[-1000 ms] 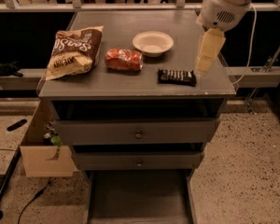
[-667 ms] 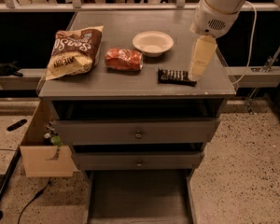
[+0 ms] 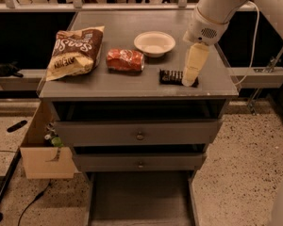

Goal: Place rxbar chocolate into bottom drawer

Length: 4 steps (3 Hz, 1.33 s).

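Note:
The rxbar chocolate [image 3: 171, 76], a small dark flat bar, lies on the grey cabinet top [image 3: 132, 86] near its front right. My gripper [image 3: 190, 81] hangs from the white arm at the upper right and reaches down to the bar's right end, covering part of it. The bottom drawer [image 3: 139, 199] stands pulled out at the foot of the cabinet, its flat grey floor bare.
On the cabinet top are a brown-and-cream chip bag [image 3: 75, 53] at the left, an orange-red can [image 3: 125, 60] in the middle and a white bowl [image 3: 154, 43] behind it. Two upper drawers with round knobs [image 3: 139, 136] are partly open. A cardboard box [image 3: 42, 149] stands at the left.
My gripper has moved down and left from beside the bowl to the right end of the rxbar chocolate. The objects on the cabinet have not moved.

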{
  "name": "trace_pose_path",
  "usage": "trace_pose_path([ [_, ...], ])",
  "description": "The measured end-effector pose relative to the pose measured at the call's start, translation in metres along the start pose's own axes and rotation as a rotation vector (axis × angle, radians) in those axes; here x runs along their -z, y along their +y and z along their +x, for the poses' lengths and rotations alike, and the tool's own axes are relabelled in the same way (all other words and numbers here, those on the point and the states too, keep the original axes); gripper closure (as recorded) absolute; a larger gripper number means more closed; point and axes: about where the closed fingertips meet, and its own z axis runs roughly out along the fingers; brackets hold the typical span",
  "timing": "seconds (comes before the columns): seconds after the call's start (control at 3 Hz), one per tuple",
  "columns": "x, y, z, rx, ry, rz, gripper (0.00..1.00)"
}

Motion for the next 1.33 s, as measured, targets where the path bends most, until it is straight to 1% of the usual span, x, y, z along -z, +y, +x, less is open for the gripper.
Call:
trace_pose_path([
  [0.33, -0.006, -0.014, -0.005, 0.02, -0.036, -0.008, 0.0],
  [0.67, -0.016, -0.016, 0.009, -0.002, -0.032, -0.011, 0.0],
  [1.33, -0.033, -0.028, 0.007, -0.005, -0.028, -0.034, 0.0],
])
